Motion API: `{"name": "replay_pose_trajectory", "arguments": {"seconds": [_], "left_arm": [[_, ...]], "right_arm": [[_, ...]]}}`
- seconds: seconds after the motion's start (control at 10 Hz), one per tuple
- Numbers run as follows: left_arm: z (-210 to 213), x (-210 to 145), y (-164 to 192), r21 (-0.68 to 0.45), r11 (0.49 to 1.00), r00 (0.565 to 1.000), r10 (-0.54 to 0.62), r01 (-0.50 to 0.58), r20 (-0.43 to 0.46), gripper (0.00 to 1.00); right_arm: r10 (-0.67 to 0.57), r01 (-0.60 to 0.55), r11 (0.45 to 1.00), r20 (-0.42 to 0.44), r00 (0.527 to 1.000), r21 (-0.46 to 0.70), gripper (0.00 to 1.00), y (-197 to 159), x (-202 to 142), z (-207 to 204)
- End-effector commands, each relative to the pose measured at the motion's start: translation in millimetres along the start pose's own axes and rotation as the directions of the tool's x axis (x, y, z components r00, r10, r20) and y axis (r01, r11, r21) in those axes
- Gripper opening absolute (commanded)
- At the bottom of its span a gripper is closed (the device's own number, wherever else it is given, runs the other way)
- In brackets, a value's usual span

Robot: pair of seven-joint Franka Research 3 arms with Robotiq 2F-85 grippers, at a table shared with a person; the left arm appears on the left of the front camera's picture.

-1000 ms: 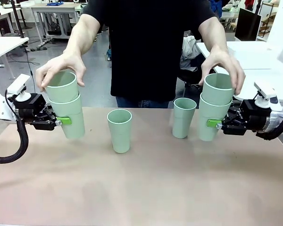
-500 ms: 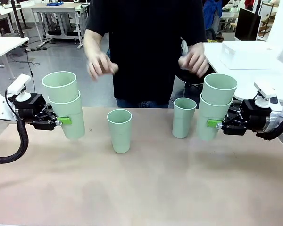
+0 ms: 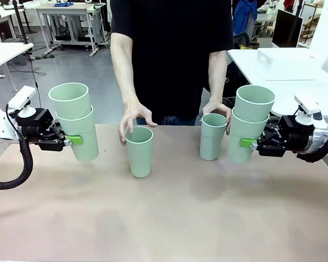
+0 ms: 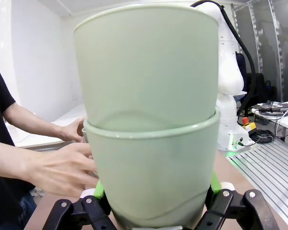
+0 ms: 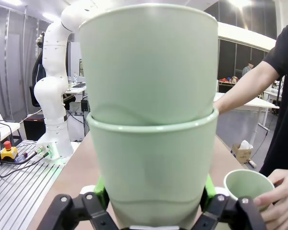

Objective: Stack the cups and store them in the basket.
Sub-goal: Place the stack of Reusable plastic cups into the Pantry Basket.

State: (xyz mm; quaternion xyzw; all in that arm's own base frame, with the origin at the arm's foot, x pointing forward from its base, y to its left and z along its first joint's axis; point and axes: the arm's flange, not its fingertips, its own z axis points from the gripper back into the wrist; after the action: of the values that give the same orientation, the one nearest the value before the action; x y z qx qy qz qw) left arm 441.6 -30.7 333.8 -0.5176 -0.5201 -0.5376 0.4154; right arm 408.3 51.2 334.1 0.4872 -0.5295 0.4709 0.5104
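My left gripper [image 3: 75, 141] is shut on a pair of nested mint-green cups [image 3: 76, 120], held above the table at the left; up close the same cups [image 4: 151, 120] stand between my green pads [image 4: 100, 189]. My right gripper [image 3: 246, 143] is shut on another nested pair of cups [image 3: 249, 123] at the right, close up as cups [image 5: 151, 120]. Two single cups stand upright on the table: one [image 3: 139, 151] left of centre with the person's hand [image 3: 132, 117] at its rim, one [image 3: 212, 136] right of centre with the other hand [image 3: 218, 111] on it. The basket is out of view.
The person stands at the far edge of the brown table [image 3: 164, 218]. A white lidded box [image 3: 284, 57] sits on a white table at the back right. In the right wrist view the single cup [image 5: 247, 187] and a hand [image 5: 278, 196] lie at the lower right.
The person's hands have come down from chest height onto the two single cups on the table. Both arms and their held cup pairs have stayed still.
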Motion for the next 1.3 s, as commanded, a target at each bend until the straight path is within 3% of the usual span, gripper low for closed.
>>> {"name": "replay_pose_trajectory", "arguments": {"seconds": [0.0, 1.2], "left_arm": [[-0.4, 3.5, 0.6, 0.002, 1.000, 1.000, -0.012, 0.012, 0.004, 0.87], [-0.4, 3.5, 0.6, 0.002, 1.000, 1.000, -0.012, 0.012, 0.004, 0.87]], "right_arm": [[0.011, -0.011, 1.000, -0.004, 1.000, -0.001, 0.87, -0.2, 2.3, -0.9], [0.011, -0.011, 1.000, -0.004, 1.000, -0.001, 0.87, -0.2, 2.3, -0.9]]}}
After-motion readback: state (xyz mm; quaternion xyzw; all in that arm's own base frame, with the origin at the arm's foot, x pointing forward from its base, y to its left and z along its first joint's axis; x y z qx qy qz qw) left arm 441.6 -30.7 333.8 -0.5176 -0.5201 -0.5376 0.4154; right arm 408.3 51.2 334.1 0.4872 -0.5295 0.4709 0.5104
